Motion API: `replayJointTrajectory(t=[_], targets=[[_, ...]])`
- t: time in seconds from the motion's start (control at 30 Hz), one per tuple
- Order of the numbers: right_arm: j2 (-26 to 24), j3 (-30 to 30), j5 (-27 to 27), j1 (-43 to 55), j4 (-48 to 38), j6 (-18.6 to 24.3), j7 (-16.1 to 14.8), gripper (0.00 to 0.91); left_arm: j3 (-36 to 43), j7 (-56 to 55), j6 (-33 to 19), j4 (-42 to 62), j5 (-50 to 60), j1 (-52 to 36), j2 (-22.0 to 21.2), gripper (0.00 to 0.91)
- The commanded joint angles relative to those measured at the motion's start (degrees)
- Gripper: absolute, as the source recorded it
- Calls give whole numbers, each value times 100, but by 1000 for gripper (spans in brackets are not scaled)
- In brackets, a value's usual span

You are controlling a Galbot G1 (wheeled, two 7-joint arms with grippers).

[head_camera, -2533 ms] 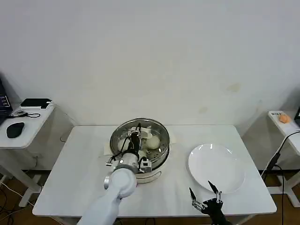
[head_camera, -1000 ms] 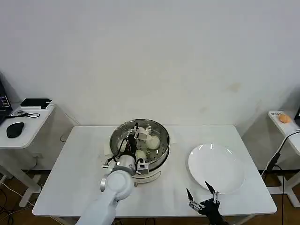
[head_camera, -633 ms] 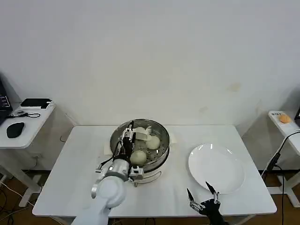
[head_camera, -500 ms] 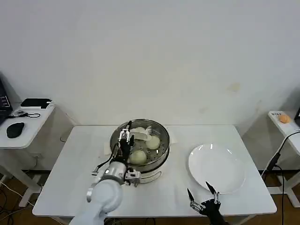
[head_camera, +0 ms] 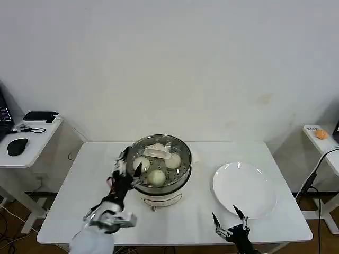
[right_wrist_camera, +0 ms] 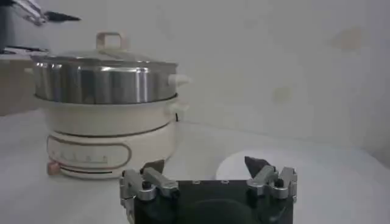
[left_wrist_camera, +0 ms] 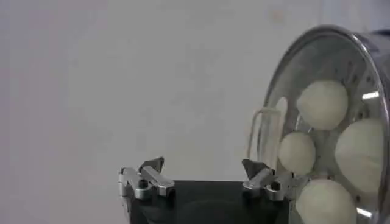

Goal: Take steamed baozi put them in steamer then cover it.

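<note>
Head view: left gripper [head_camera: 128, 163] has pulled back from above the steamer's cover since 0.5 s ago and now sits off the pot's left rim, above the white table [head_camera: 74, 201], fingers apart, holding nothing. 2.5 s ago it was at the cover's handle on top of the pot. The 4 steamed baozi [head_camera: 157, 178] lie under the clear cover on the perforated tray, no longer hidden by the arm. The cover [head_camera: 157, 152] is on top: its pale handle stands at its middle, and it lies flat on the steamer. White plate [head_camera: 244, 188] is bare, right of the steamer and well apart from it, unchanged. Right gripper [head_camera: 231, 223] is parked at the table's near edge just in front of the plate, fingers spread, same spot as before. Left wrist view: left gripper [left_wrist_camera: 204, 173] open and empty, with the steamer [left_wrist_camera: 317, 42] beside one fingertip and the baozi [left_wrist_camera: 323, 103] visible inside. Right wrist view: right gripper [right_wrist_camera: 205, 171] open over the table [right_wrist_camera: 341, 170], steamer [right_wrist_camera: 103, 82] on its white base ahead, cover [right_wrist_camera: 109, 41] handle sticking up above the rim.
</note>
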Motion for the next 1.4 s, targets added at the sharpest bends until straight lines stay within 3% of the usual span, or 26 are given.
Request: replayJointTrajectory(t=[0.03, 0.13, 0.27, 0.33, 0.7, 1.4], targets=[[38, -221, -397, -68, 155, -14, 469, 907, -2053, -1567, -2297, 766, -5565, 1584, -562, 907], [46, -376, -499, -191, 364, -42, 619, 907, -2174, -1542, -2494, 822, -6010, 1756, -664, 907], [32, -446, -547, -249, 457, -74, 801, 907, -2317, -1383, -2112, 686, -6444, 1978, -730, 907], [25, -424, -527, -240, 436, -79, 875, 907, -2332, -1387, -1897, 667, -6474, 2055, -757, 907], [15, -400, -407, -130, 407, -261, 1099, 907, -2080, -1099, -1884, 790, -6031, 2153, -909, 907], [-116, -372, -22, -280, 562, -335, 1062, 907, -1882, -868, -1755, 872, -5850, 2077, -1076, 907]])
